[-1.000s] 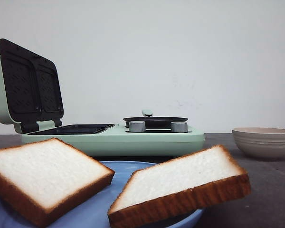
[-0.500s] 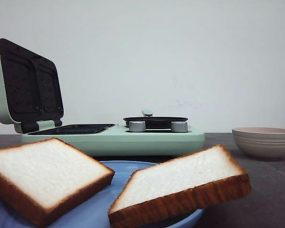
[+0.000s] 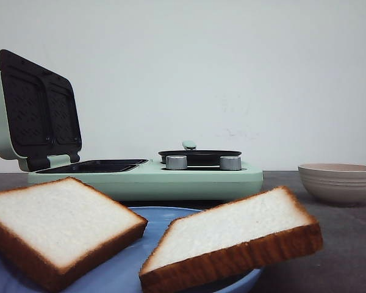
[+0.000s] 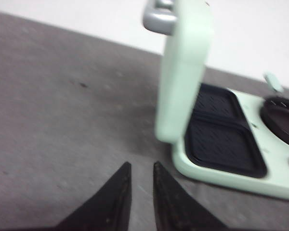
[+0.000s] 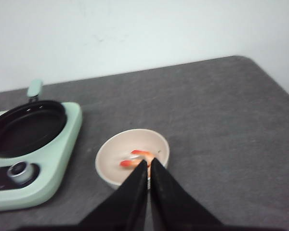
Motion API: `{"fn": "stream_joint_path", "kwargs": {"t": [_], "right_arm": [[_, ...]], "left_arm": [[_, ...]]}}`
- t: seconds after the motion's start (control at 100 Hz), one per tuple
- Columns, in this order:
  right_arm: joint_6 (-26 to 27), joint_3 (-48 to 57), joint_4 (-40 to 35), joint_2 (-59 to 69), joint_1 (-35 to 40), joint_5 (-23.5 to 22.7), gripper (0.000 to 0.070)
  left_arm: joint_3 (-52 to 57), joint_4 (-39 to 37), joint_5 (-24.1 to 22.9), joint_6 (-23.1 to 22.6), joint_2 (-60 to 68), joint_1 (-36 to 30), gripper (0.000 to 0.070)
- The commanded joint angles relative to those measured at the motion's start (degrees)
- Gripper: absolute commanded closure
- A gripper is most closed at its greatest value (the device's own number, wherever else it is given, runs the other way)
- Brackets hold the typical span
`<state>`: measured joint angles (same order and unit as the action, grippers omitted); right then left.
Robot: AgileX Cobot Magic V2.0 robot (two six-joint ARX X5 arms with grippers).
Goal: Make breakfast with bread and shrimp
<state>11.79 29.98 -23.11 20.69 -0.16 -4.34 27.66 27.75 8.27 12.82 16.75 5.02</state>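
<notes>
Two thick slices of bread, one on the left [image 3: 55, 223] and one on the right [image 3: 232, 232], lie on a blue plate [image 3: 125, 268] at the front. An orange shrimp [image 5: 134, 158] lies in a beige bowl [image 5: 111, 161], which also stands at the right as the bowl [image 3: 338, 180]. My right gripper [image 5: 149, 162] is shut and empty, well above the bowl's near rim. My left gripper [image 4: 141, 167] hovers over bare table beside the open green breakfast maker [image 4: 183, 72], slightly open with nothing between its fingers. Neither gripper shows in the front view.
The green breakfast maker [image 3: 146, 177] stands behind the plate with its lid [image 3: 36, 110] raised and dark grill plates [image 4: 221, 139] exposed. A round black pan [image 5: 26, 127] sits on its right half, behind two knobs. A white wall closes off the back.
</notes>
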Motion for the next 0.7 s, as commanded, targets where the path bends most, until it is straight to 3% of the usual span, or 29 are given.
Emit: {"fn": "stream_joint_path", "kwargs": {"t": [0.0,0.16,0.21,0.36,0.44,0.53,0.69], "right_arm": [[-1.6,2.3,-1.9,1.9,-0.1,-1.9,0.0698],[-3.0,4.7,-4.0,3.7,-0.1,-8.4,0.0694],[-3.0,4.7,-4.0,3.7,-0.1,-10.1,0.0664],[-3.0,4.7,-5.0,3.5,0.0,-12.6,0.0308],[-3.0,4.7,-5.7,3.5,0.0,-12.6,0.0194],[-3.0,4.7,-5.8,3.5,0.1,-12.6,0.0177],[-3.0,4.7,-5.6,3.5,0.4,-12.6,0.0178]], "left_arm": [[2.8,1.8,2.6,-0.8,1.4,0.2,0.0697],[5.7,2.5,11.5,-2.1,2.7,0.2,0.0694],[5.9,2.4,13.5,-2.0,2.6,0.2,0.0658],[5.9,3.1,17.3,-1.6,2.7,0.2,0.0416],[5.9,3.4,17.9,-1.6,2.7,0.2,0.0290],[5.9,4.0,19.1,-1.6,2.7,0.2,0.0214],[5.9,5.6,23.5,-1.6,2.7,0.2,0.0229]]}}
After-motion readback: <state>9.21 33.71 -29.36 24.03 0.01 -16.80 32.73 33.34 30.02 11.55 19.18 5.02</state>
